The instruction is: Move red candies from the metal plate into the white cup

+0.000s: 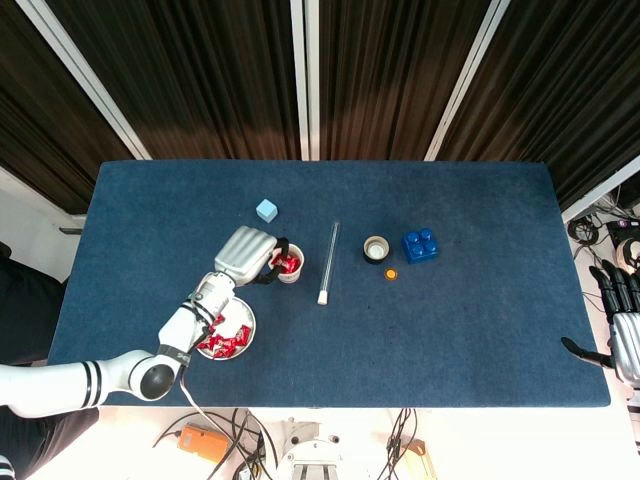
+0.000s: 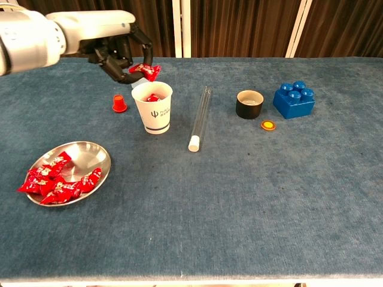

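The blue table (image 2: 251, 215) carries every item. The left arm (image 1: 120, 375) reaches from the near-left corner diagonally across the metal plate, its left hand (image 2: 116, 51) raised above the table with fingers curled down, pinching one red candy (image 2: 145, 71) between its fingertips. The right hand (image 1: 622, 335) sits off the table's far right edge in the head view, fingers apart and pointing up, holding nothing.

The metal plate (image 2: 96, 156) lies near the front-left edge with a heap of red candies (image 2: 57, 182) on its left half. The white cup (image 2: 153, 110) stands upright behind and to the right of the plate, with red candies in cup (image 2: 153, 97) visible inside. A clear tube (image 2: 200, 116) lies just right of the cup, its white cap toward the front. A blue brick (image 2: 294, 100) and a black cup (image 2: 249, 104) stand well to the right, an orange cap (image 2: 268, 125) in front of them. A red cap (image 2: 119, 104) stands left of the white cup; a light blue cube (image 1: 266, 210) sits behind it.

The held candy hangs just above the cup's rear-left rim, not touching it
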